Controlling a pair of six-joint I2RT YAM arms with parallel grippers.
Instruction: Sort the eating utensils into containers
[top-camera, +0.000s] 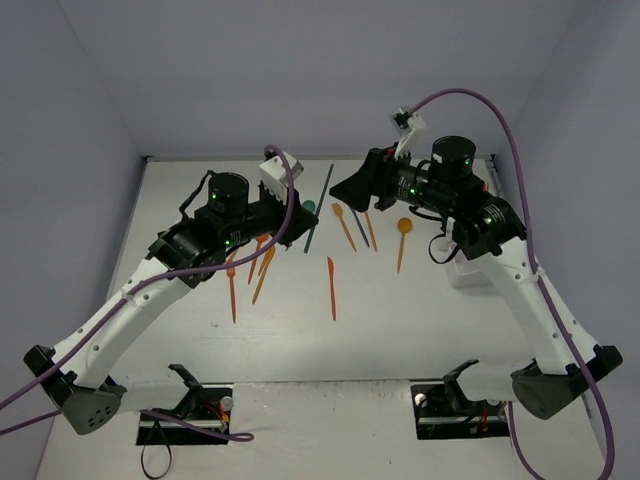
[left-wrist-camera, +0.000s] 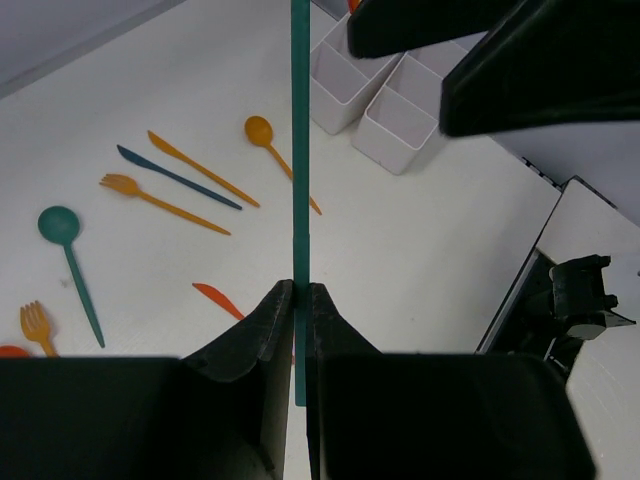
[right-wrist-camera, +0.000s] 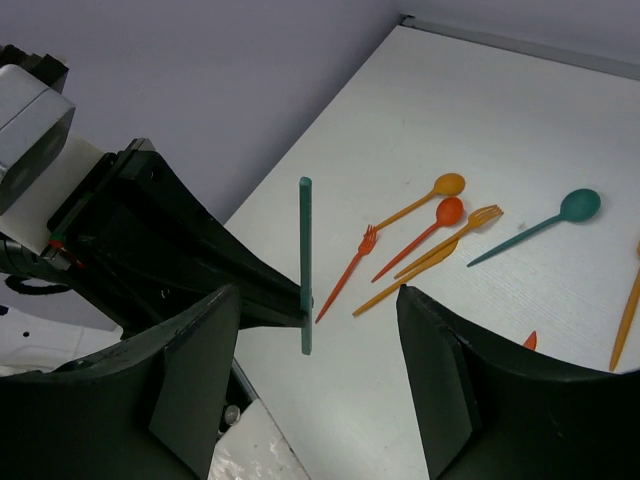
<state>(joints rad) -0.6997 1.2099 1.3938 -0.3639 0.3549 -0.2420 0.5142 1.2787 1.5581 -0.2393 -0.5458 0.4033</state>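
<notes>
Teal utensil (left-wrist-camera: 300, 150) pinched tight by left gripper (left-wrist-camera: 298, 300), held up before spread-jawed right gripper (right-wrist-camera: 320, 300), likely for handover toward containers (left-wrist-camera: 395, 140).

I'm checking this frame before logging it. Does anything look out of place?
One teal utensil is off the table, pinched near one end in the shut left gripper and sticking straight out in front of the open right gripper. Other utensils lie scattered on the table, outside the white organizer.
</notes>
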